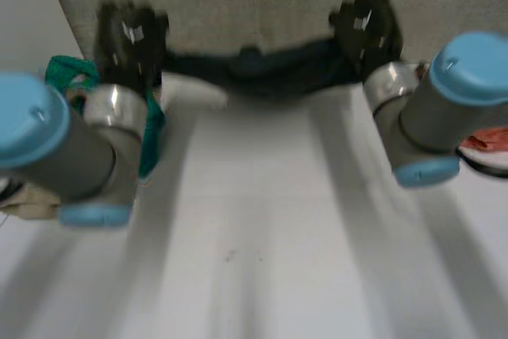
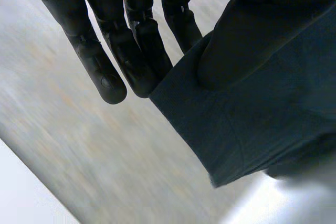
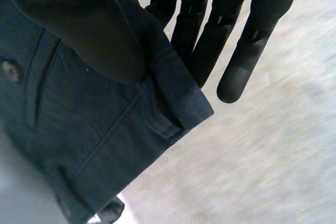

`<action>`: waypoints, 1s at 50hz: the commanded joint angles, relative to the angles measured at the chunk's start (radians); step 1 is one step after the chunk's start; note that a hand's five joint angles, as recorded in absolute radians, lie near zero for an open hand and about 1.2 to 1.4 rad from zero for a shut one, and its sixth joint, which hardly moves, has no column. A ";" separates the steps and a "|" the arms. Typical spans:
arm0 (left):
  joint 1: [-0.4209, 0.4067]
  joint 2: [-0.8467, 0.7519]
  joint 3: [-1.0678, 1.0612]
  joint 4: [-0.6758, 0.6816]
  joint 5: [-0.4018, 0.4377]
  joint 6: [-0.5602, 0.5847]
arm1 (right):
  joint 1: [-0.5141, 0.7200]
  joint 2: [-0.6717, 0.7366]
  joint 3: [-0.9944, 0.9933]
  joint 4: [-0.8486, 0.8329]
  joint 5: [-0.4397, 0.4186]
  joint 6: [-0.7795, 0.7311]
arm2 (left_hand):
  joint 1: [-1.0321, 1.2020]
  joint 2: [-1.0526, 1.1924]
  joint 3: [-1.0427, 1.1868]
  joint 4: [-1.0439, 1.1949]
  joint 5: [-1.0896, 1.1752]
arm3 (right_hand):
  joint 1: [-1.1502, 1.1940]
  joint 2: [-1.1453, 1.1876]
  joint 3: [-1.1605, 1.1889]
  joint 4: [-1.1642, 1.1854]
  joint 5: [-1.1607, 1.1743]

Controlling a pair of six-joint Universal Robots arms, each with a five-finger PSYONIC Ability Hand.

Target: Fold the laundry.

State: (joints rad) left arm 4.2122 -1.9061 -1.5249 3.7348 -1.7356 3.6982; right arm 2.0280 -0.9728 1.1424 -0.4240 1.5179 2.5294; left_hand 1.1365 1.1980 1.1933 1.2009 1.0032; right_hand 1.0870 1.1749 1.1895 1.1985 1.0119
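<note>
In the head view, a dark garment [image 1: 262,69] is held slung between the left hand [image 1: 131,33] and the right hand [image 1: 367,25] at the far edge of the surface [image 1: 262,220], arms stretched forward, its sag suggesting soft, limp cloth. In the left wrist view, a hemmed corner [image 2: 210,145] is pinched between thumb and straight fingers [image 2: 105,72]. In the right wrist view, the waistband [image 3: 181,95] is pinched likewise, judged the firmest hold.
</note>
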 commanded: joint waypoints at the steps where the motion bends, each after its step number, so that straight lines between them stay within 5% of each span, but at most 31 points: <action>1: -0.083 -0.001 -0.216 -0.170 -0.041 0.003 | -0.003 0.025 0.177 0.094 -0.018 -0.008 | 0.260 0.198 0.203 0.195 0.219 | 0.309 0.221 0.207 0.198 0.210; 13: -0.115 0.258 -0.346 -0.685 -0.071 0.003 | -0.005 -0.245 0.428 0.441 -0.022 -0.072 | 0.260 0.198 0.203 0.195 0.219 | 0.309 0.221 0.207 0.198 0.210; 22: -0.290 0.401 -0.362 -1.036 -0.058 0.000 | -0.008 -0.438 0.648 0.781 -0.002 -0.303 | 0.260 0.198 0.203 0.195 0.219 | 0.309 0.221 0.207 0.198 0.210; 27: -0.337 0.395 -0.357 -1.043 -0.061 0.006 | -0.020 -0.468 0.724 0.814 -0.005 -0.334 | 0.260 0.198 0.203 0.195 0.219 | 0.309 0.221 0.207 0.198 0.210; 28: -0.337 0.392 -0.350 -1.038 -0.061 0.009 | -0.022 -0.468 0.727 0.812 -0.005 -0.334 | 0.004 -0.057 -0.052 -0.060 -0.037 | 0.309 0.221 0.207 0.198 0.210; 29: -0.336 0.386 -0.339 -1.033 -0.059 0.017 | -0.023 -0.468 0.734 0.804 -0.010 -0.334 | -0.600 -0.661 -0.657 -0.664 -0.641 | 0.309 0.221 0.207 0.198 0.210; 30: -0.334 0.378 -0.330 -1.030 -0.058 0.029 | -0.025 -0.468 0.735 0.798 -0.012 -0.334 | -0.962 -1.023 -1.019 -1.026 -1.003 | 0.309 0.221 0.207 0.198 0.210; 32: -0.331 0.357 -0.293 -1.009 -0.058 0.069 | -0.035 -0.466 0.737 0.772 -0.013 -0.333 | -0.845 -0.906 -0.902 -0.909 -0.886 | 0.309 0.221 0.207 0.198 0.210; 39: -0.249 0.216 -0.136 -0.745 0.022 0.287 | -0.060 -0.466 0.750 0.699 -0.016 -0.331 | -0.962 -1.023 -1.019 -1.026 -1.003 | 0.309 0.221 0.207 0.198 0.210; 44: -0.123 0.017 -0.040 -0.522 0.235 0.411 | -0.058 -0.463 0.769 0.648 -0.018 -0.319 | -0.952 -1.014 -1.009 -1.017 -0.994 | 0.309 0.221 0.207 0.198 0.210; 50: -0.041 -0.255 0.172 -0.483 0.455 0.499 | -0.057 -0.457 0.778 0.611 -0.033 -0.278 | -0.782 -0.844 -0.839 -0.847 -0.824 | 0.309 0.221 0.207 0.198 0.210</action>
State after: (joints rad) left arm 4.0865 -1.9101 -1.5380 3.1985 -1.4953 4.1152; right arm 1.9691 -1.4347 1.9106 0.2191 1.4967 2.2154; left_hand 0.1995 0.2069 0.2114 0.2054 0.0500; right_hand 1.0870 1.1802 1.1981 1.1985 1.0120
